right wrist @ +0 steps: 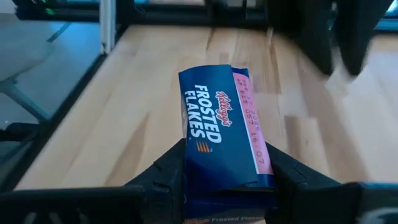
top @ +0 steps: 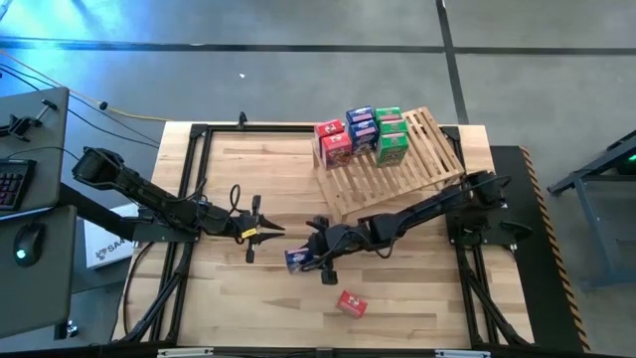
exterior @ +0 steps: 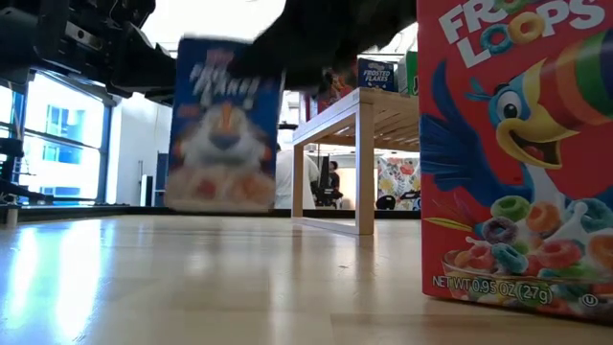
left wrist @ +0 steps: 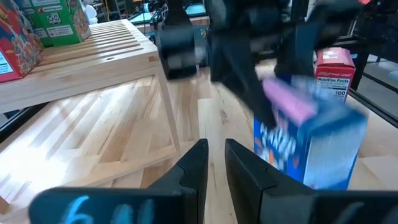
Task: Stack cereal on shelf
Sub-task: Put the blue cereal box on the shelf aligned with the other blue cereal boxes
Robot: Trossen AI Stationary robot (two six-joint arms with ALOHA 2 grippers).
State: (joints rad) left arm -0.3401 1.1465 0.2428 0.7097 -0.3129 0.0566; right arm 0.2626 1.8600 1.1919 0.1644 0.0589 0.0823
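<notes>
My right gripper [top: 312, 255] is shut on a blue Frosted Flakes cereal box [top: 296, 260] near the table's middle. In the low view this box [exterior: 225, 125] hangs a little above the tabletop. A red Froot Loops box [top: 351, 303] stands alone near the front edge. The slatted wooden shelf [top: 417, 164] lies tilted at the far right, and on it stand red [top: 333, 141], blue [top: 362, 123] and green [top: 392, 137] cereal boxes. My left gripper [top: 262, 234] waits slightly open just left of the blue box, touching nothing. My right gripper pinches the blue box between its two fingers, one on each broad face [right wrist: 189, 171], with a narrow printed side [right wrist: 211, 121] facing the wrist camera. The fingers [right wrist: 283, 174] come from the table's right, slanting down. The box is lifted clear of the table and slightly tilted.
Black frame rails [top: 189, 179] run along the table's left and right sides. A desk with a keyboard and mouse [top: 25, 239] stands beyond the left edge. Bare planks [top: 248, 298] lie at the front left. Far behind the table, the low view shows a person [exterior: 332, 180].
</notes>
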